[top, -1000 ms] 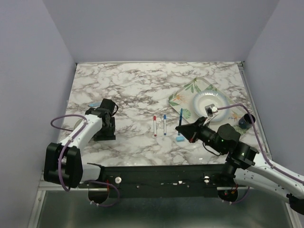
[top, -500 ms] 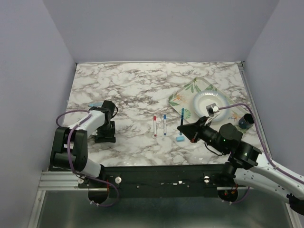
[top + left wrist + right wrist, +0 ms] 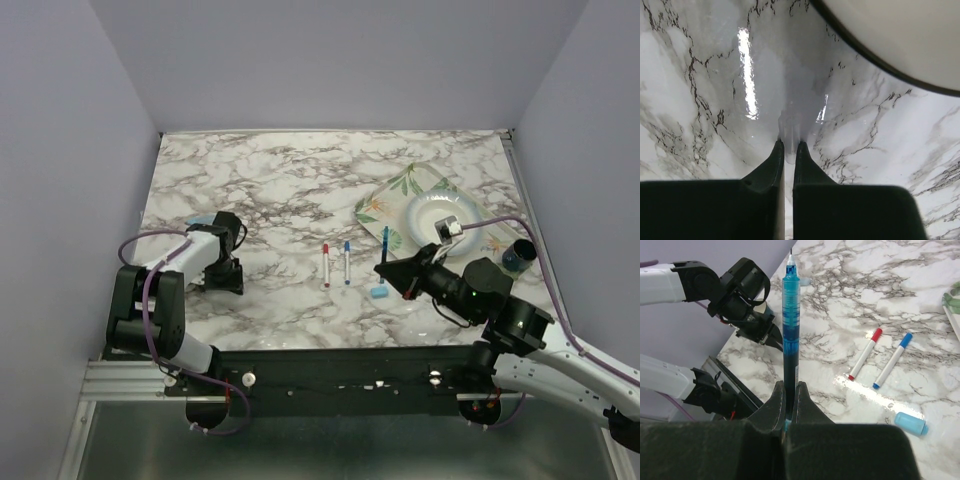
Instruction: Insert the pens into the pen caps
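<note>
While the right gripper [image 3: 789, 390] clamps the blue pen [image 3: 790, 315] upright, tip bare, the left gripper [image 3: 788, 147] pinches what looks like a pale cap [image 3: 789, 134] low over the marble table [image 3: 690, 75]; a light blue cap [image 3: 910, 423] lies near the red-ended pen [image 3: 865, 354] and blue-ended pen [image 3: 892, 360], so no joining looks done yet

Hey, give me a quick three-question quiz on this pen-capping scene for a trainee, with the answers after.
1. True or false: the right hand holds the blue pen, writing tip pointing away from the hand.
2. The light blue pen cap lies: A) on the marble table, B) on the blue pen's tip, C) in the right hand.
3. Fill in: beside the red-ended pen lies a second white pen, its end coloured ___.
Key: 1 true; 2 A; 3 blue.
</note>
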`<move>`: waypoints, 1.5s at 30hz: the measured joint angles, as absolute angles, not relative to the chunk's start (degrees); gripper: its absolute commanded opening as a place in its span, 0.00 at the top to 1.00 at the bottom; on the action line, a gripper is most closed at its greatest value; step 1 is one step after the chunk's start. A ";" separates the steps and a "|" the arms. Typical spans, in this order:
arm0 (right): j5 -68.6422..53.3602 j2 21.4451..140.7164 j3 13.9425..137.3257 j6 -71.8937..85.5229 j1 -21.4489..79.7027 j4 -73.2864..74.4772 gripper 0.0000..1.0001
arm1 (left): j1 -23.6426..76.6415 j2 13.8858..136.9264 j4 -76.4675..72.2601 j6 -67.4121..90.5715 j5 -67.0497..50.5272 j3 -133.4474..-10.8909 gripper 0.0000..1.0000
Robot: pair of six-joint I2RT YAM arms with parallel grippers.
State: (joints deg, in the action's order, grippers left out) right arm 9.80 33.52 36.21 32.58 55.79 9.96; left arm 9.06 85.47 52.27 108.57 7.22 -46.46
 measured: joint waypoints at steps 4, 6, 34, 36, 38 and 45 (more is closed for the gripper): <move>9.85 33.82 36.77 32.25 55.79 9.93 0.99 | 9.06 85.41 52.10 107.33 7.09 -46.59 1.00; 9.85 33.85 36.82 32.21 55.79 9.93 0.99 | 9.06 85.41 52.10 106.63 7.07 -46.70 1.00; -7.64 42.44 36.62 31.09 55.79 2.11 0.99 | 24.73 69.93 15.03 63.90 -3.75 -54.06 1.00; -8.88 42.50 36.47 30.89 55.79 1.19 0.99 | 25.02 69.56 8.75 61.39 -8.32 -53.17 1.00; -9.69 42.63 36.47 30.76 55.79 0.64 0.99 | 25.58 69.52 2.46 59.22 -12.82 -52.88 1.00; -10.81 43.13 36.45 30.39 55.79 -0.45 0.99 | 29.02 68.93 -11.97 56.69 -24.21 -52.88 1.00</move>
